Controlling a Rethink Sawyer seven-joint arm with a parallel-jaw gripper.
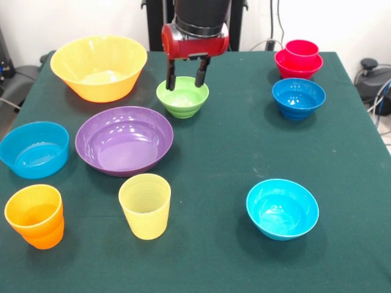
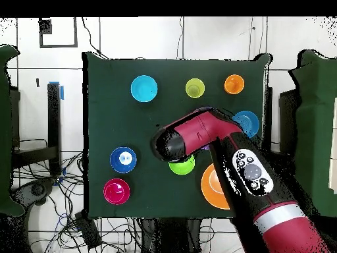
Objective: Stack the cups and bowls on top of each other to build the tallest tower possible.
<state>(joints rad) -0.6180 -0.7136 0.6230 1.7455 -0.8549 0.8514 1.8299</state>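
The pincer (image 1: 185, 77) hung open, its two dark fingers spread high above the table, just in front of the small lime green plastic bowl (image 1: 182, 97), gripping nothing. In the front view, beside that bowl to the left stood the large yellow-orange plastic bowl (image 1: 98, 67), and just in front of it the wide shallow purple bowl (image 1: 124, 140). Well to its right, at the table's far corner, the red tumbler sat nested in the small red bowl (image 1: 299, 60).
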